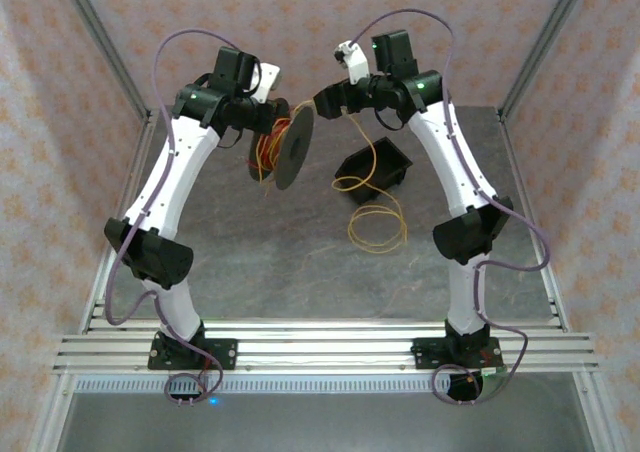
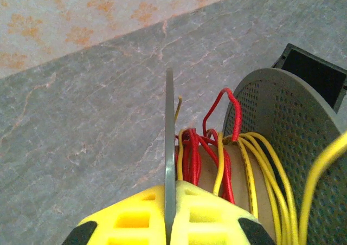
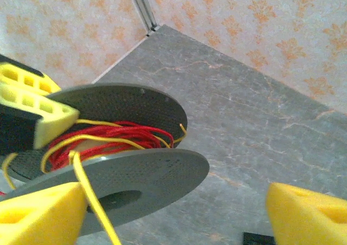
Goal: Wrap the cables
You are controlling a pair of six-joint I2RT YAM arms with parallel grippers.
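Top external view: locate the cables [image 1: 268, 150] as red and yellow turns wound on the core of a grey spool [image 1: 295, 150]. The spool hangs in the air above the table [image 1: 250, 262], left of centre. One yellow strand drops from the spool and lies in loose loops [image 1: 377, 224] on the table, just beside a black bin [image 1: 378, 167].

In the left wrist view you see the left gripper [image 2: 169, 204] clenched on the rim of one spool flange, with the thin disc edge-on between its yellow fingers. The second, perforated flange stands to the right, and the windings sit between the two.

In the right wrist view the right gripper [image 3: 173, 215] is released, its yellow fingers spread wide, close to the nearer flange. A yellow strand runs past the finger at the lower left of that view; you cannot tell whether it touches.
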